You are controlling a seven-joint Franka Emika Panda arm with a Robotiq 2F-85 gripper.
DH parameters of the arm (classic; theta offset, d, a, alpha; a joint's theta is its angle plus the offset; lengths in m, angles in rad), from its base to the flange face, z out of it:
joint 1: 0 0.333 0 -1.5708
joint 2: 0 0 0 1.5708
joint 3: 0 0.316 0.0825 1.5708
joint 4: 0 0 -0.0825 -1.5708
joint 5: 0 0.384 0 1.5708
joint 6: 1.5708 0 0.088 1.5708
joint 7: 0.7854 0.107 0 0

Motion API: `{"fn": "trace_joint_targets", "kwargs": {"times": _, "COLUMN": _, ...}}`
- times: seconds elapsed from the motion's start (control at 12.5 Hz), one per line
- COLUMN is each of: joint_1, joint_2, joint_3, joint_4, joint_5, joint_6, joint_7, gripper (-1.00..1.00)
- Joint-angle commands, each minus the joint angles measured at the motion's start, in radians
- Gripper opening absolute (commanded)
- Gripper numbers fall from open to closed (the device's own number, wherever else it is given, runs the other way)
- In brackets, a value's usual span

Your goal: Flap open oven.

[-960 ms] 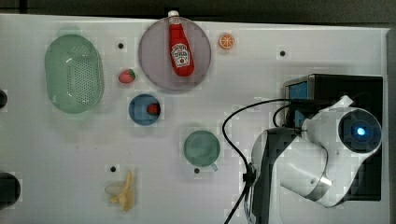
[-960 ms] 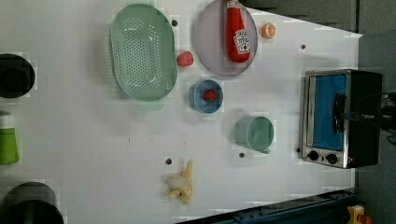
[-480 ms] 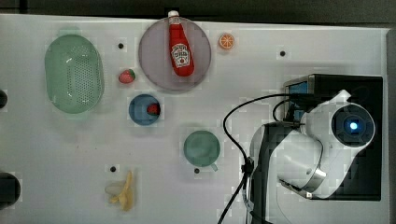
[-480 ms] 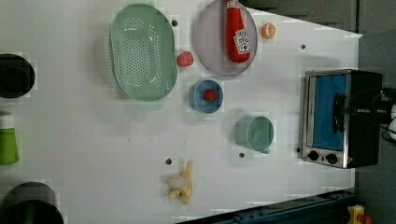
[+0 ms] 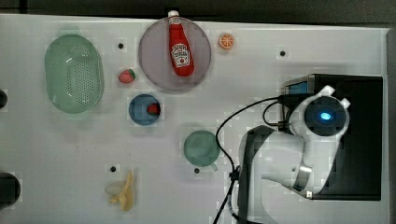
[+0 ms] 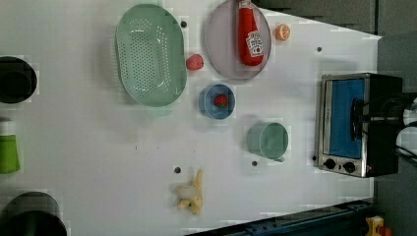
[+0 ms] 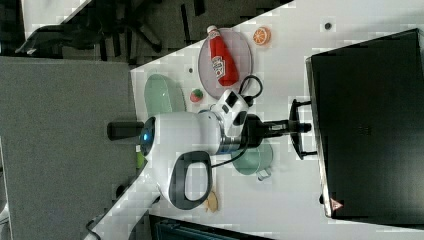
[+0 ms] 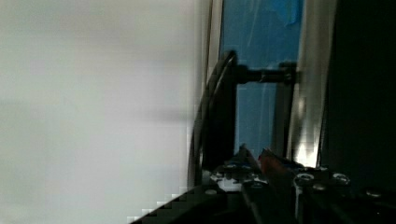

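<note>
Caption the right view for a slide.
White robot arm's hand at the dark bar handle of the closed black-topped toaster oven.

Arm less far over oven

The arm had glossy white, rounded shells, bulging at each joint, with dark grey panels and a grey loop-shaped inset on the link farthest from the oven. A round black cap with a glowing blue light sat on the joint above the oven's top. A silver ring banded one link. A thin black cable looped loosely from the wrist along the arm. The gripper was black, and small bright screws showed on its body in the wrist view.
</note>
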Motion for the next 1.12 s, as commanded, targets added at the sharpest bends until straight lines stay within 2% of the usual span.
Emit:
{"fn": "trace_joint_targets", "kwargs": {"times": 0.08, "joint_1": 0.06, "joint_2": 0.016, "joint_3": 0.032, "joint_4": -0.027, "joint_5": -0.113, "joint_6": -0.002, "joint_7": 0.217, "gripper": -0.65}}
{"fn": "trace_joint_targets", "kwargs": {"times": 0.56, "joint_1": 0.121, "joint_2": 0.07, "joint_3": 0.115, "joint_4": -0.055, "joint_5": -0.306, "joint_6": -0.033, "joint_7": 0.561, "gripper": -0.65}}
{"fn": "trace_joint_targets", "kwargs": {"times": 0.88, "joint_1": 0.163, "joint_2": 0.155, "joint_3": 0.156, "joint_4": -0.051, "joint_5": -0.35, "joint_6": -0.035, "joint_7": 0.75, "gripper": -0.65}}
{"fn": "trace_joint_targets", "kwargs": {"times": 1.12, "joint_1": 0.187, "joint_2": 0.212, "joint_3": 0.157, "joint_4": -0.046, "joint_5": -0.349, "joint_6": -0.009, "joint_7": 0.765, "gripper": -0.65}}
